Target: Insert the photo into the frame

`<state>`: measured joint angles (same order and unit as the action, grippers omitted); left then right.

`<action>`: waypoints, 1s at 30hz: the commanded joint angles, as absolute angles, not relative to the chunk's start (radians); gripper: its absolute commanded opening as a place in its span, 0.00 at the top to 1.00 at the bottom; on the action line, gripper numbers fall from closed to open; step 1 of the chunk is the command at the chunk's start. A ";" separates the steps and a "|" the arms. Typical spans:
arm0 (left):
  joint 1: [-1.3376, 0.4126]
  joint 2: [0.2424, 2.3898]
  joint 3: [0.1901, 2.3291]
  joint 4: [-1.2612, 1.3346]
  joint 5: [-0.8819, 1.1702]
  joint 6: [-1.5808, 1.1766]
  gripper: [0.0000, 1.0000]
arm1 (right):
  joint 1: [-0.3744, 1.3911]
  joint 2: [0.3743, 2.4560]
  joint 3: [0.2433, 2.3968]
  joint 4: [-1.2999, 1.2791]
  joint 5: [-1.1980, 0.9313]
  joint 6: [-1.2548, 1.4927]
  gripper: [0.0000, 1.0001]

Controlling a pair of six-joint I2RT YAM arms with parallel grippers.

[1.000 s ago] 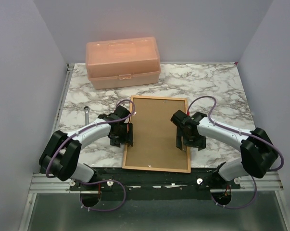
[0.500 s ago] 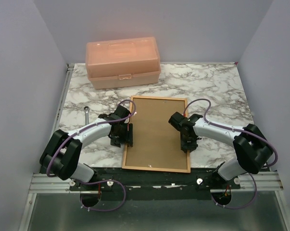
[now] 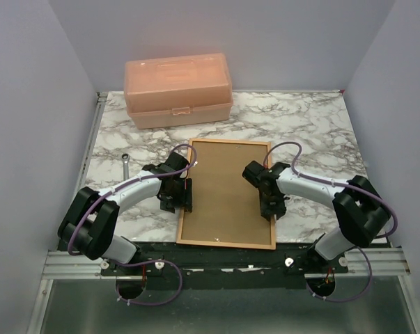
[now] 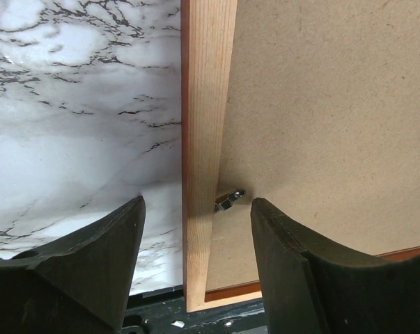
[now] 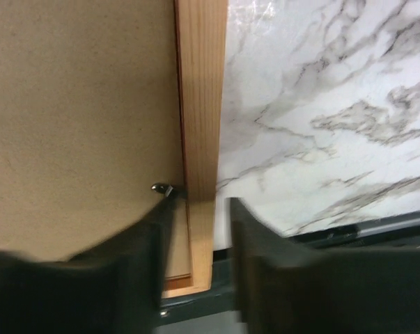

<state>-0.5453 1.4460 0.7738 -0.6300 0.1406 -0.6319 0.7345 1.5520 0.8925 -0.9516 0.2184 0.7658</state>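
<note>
Marble table (image 3: 300,125), frame (image 3: 223,244) back-up near-centre w/ backing board (image 3: 227,188) in it. My left gripper (image 4: 196,205) is spread astride its left rail. Right gripper (image 5: 197,205) sits narrow astride the right rail, can't tell if pinching. Peach box (image 3: 178,90) far-left.

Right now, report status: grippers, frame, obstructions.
Left gripper open astride left rail of thin wooden picture frame. Right gripper astride right rail, grip unclear. Brown backing board fills frame; photo unseen.

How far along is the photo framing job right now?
Done: backing board sits in the face-down frame; photo not visible. In hand: left gripper open astride the left rail, right gripper narrowly astride the right rail by a metal tab. Left: turning tabs, flipping frame, likely.
</note>
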 commanded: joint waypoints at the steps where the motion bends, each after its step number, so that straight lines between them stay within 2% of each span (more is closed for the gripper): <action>1: -0.544 1.450 0.773 -0.611 0.142 -0.621 0.37 | 0.733 1.573 0.955 -0.866 0.218 0.776 0.46; 4: -0.545 1.445 0.780 -0.621 0.135 -0.619 0.37 | 0.703 1.557 0.997 -0.882 0.204 0.756 0.28; 6: -0.545 1.444 0.784 -0.625 0.130 -0.618 0.37 | 0.663 1.552 1.015 -0.880 0.183 0.729 0.21; 10: -0.545 1.445 0.788 -0.624 0.128 -0.617 0.37 | 0.554 1.556 1.039 -0.831 0.116 0.661 0.15; 18: -0.543 1.454 0.797 -0.633 0.121 -0.607 0.37 | 0.310 1.667 1.153 -0.716 0.008 0.579 0.13; 23: -0.545 1.453 0.791 -0.634 0.122 -0.606 0.38 | 0.256 1.815 1.305 -0.675 -0.015 0.571 0.13; 27: -0.544 1.456 0.786 -0.630 0.120 -0.606 0.38 | 0.255 1.944 1.427 -0.695 -0.031 0.578 0.18; 30: -0.544 1.455 0.781 -0.626 0.119 -0.612 0.38 | 0.255 1.995 1.469 -0.692 -0.005 0.598 0.28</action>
<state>-0.5453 1.4460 0.7761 -0.6346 0.1387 -0.6167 0.2493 1.9343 1.4128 -0.6952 0.0006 0.5892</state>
